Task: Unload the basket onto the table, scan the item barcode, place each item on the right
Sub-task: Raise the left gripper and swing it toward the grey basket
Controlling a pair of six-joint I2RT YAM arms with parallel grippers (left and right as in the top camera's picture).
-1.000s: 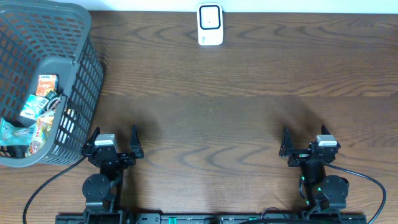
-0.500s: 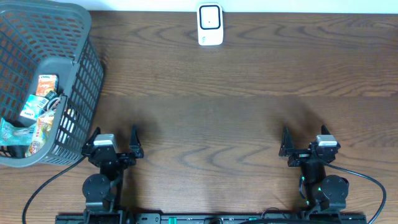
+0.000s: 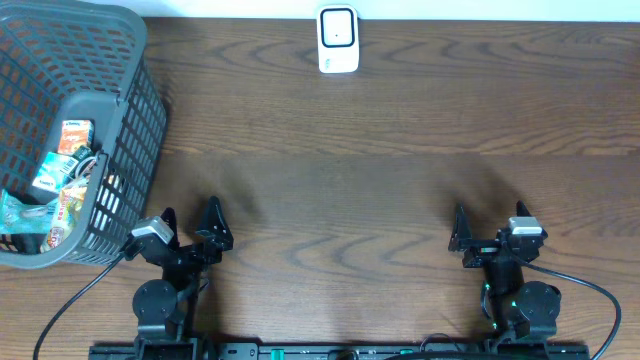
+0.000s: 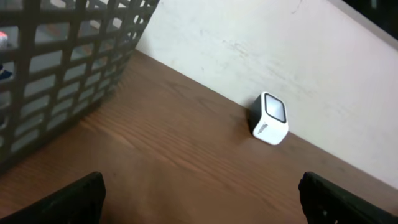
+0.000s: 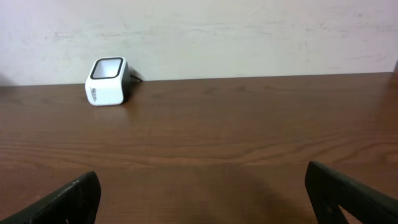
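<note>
Several packaged items [image 3: 62, 178] lie in the grey mesh basket [image 3: 138, 140] at the far left; no barcode can be made out. The white scanner [image 3: 338, 38] stands at the table's back edge, and it also shows as a white scanner [image 4: 270, 118] in the left wrist view and a white scanner [image 5: 107, 81] in the right wrist view. My left gripper [image 3: 190, 210] hovers low near the front edge, right of the basket, open and empty [image 4: 202, 186]. My right gripper [image 3: 489, 212] is open and empty at the front right [image 5: 202, 180].
The basket wall [image 4: 68, 74] fills the left wrist view's upper left. A pale wall [image 5: 249, 31] runs behind the scanner. Bare wooden tabletop [image 3: 340, 190] spans the space between the grippers and the scanner.
My left gripper has twisted at the wrist, its camera head shifting left toward the basket. The right arm has not moved.
</note>
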